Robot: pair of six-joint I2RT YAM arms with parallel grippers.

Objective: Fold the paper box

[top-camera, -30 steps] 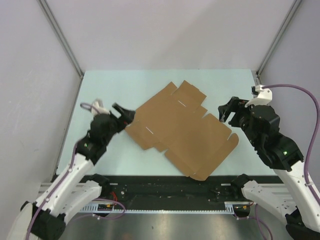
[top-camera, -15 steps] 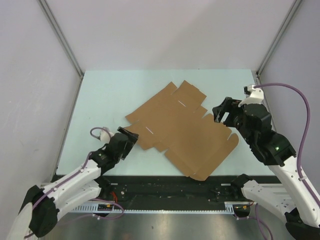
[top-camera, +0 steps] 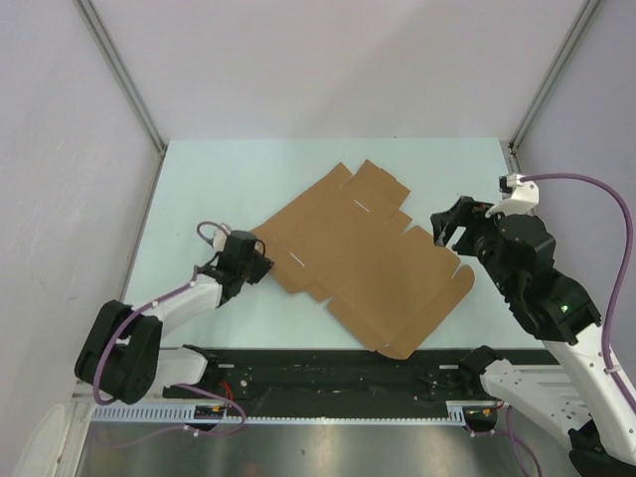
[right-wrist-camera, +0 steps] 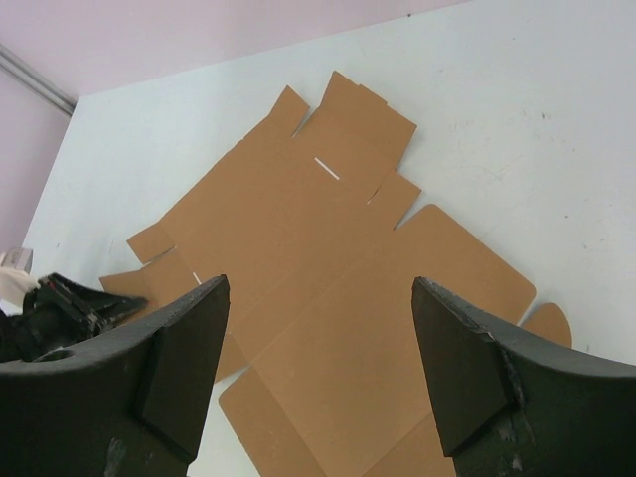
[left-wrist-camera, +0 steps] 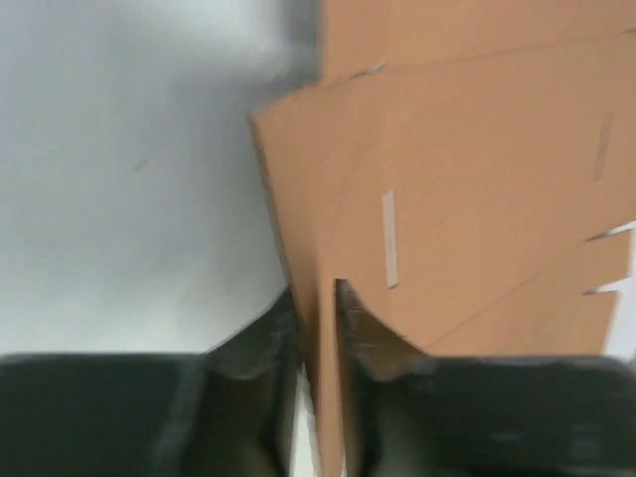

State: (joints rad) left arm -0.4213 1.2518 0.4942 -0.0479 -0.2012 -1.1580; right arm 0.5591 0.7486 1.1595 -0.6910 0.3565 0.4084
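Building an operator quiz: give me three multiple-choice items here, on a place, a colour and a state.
1. Where does the left end effector meet the paper box? A its left edge; B its far edge; C its right edge.
2. The paper box is: A white; B brown; C blue.
3. The right end effector is: A open, holding nothing; B shut on the box; C out of view.
Answers: 1 A, it clamps that edge; 2 B, plain brown cardboard; 3 A, its jaws stand wide apart above the box.
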